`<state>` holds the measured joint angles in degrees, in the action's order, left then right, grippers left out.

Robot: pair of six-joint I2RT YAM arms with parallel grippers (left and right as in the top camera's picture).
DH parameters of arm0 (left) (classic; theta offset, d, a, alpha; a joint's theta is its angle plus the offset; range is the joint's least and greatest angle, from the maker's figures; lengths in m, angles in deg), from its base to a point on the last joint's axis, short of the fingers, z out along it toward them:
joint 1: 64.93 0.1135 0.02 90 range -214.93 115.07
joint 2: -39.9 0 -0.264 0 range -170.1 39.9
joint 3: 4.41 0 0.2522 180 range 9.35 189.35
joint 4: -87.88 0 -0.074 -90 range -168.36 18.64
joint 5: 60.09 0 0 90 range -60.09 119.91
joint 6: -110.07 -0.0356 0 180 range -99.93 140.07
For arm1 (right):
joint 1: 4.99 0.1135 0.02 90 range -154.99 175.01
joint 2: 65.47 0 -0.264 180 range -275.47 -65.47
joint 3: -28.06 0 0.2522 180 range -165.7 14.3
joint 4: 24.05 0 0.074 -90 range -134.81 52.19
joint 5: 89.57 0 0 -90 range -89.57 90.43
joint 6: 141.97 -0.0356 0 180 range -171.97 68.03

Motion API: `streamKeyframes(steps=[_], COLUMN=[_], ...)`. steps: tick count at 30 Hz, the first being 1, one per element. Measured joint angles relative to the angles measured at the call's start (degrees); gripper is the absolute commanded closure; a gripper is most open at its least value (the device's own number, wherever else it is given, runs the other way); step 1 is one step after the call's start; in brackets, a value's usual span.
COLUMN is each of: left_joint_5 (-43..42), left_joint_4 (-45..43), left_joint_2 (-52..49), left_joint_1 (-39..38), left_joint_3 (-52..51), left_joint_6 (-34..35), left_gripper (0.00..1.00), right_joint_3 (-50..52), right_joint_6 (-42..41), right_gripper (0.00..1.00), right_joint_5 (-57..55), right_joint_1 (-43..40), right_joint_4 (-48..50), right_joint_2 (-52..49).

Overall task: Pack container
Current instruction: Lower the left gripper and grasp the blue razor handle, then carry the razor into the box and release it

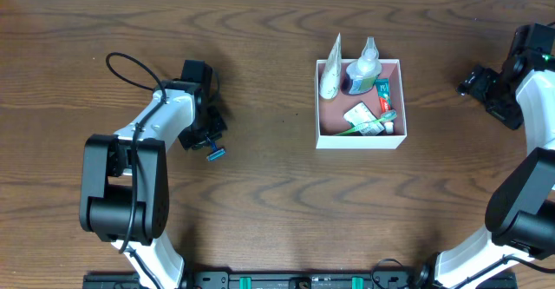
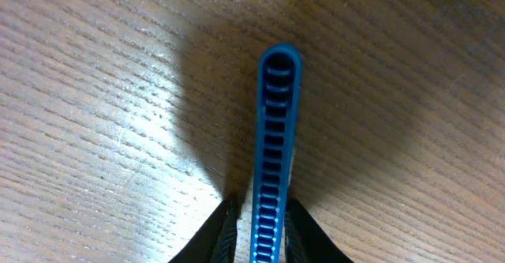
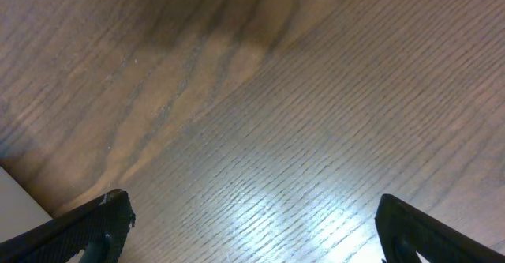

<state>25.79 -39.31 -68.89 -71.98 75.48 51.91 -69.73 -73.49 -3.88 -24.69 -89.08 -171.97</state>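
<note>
The container point(image 1: 360, 141), a white square box with a pink inside, stands right of centre. It holds a white tube point(image 1: 330, 76), a bottle point(image 1: 365, 67), a green toothbrush point(image 1: 368, 127) and small packets. My left gripper point(image 1: 208, 141) is far left of the container, low over the table. It is closing on a blue ribbed item point(image 1: 215, 154). In the left wrist view the item point(image 2: 278, 137) sticks out forward from between the fingers point(image 2: 264, 219). My right gripper point(image 1: 473, 82) is open and empty, right of the container; its fingers point(image 3: 252, 231) are spread wide over bare wood.
The table is dark wood grain. A black cable point(image 1: 130, 68) loops off the left arm. A pale edge point(image 3: 16, 200) shows at the lower left of the right wrist view; I cannot tell what it is.
</note>
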Motion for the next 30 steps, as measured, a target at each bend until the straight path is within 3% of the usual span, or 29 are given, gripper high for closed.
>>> streamKeyframes(steps=[10,18,30], left_joint_5=[0.0,0.0,-2.6], left_joint_4=[-0.8,-0.3,-3.5], left_joint_2=[0.0,1.0,19.2], left_joint_1=[0.0,0.0,-0.5], left_joint_3=[0.0,3.1,6.2], left_joint_6=[-0.1,-1.3,-3.8], left_gripper=[0.89,0.89,0.89], right_joint_3=[0.0,0.0,0.0], right_joint_6=[0.0,0.0,0.0], right_gripper=[0.01,0.01,0.01], right_joint_5=[0.0,0.0,0.0], right_joint_1=[0.0,0.0,0.0], right_joint_4=[0.0,0.0,0.0], right_joint_2=[0.0,0.0,0.0])
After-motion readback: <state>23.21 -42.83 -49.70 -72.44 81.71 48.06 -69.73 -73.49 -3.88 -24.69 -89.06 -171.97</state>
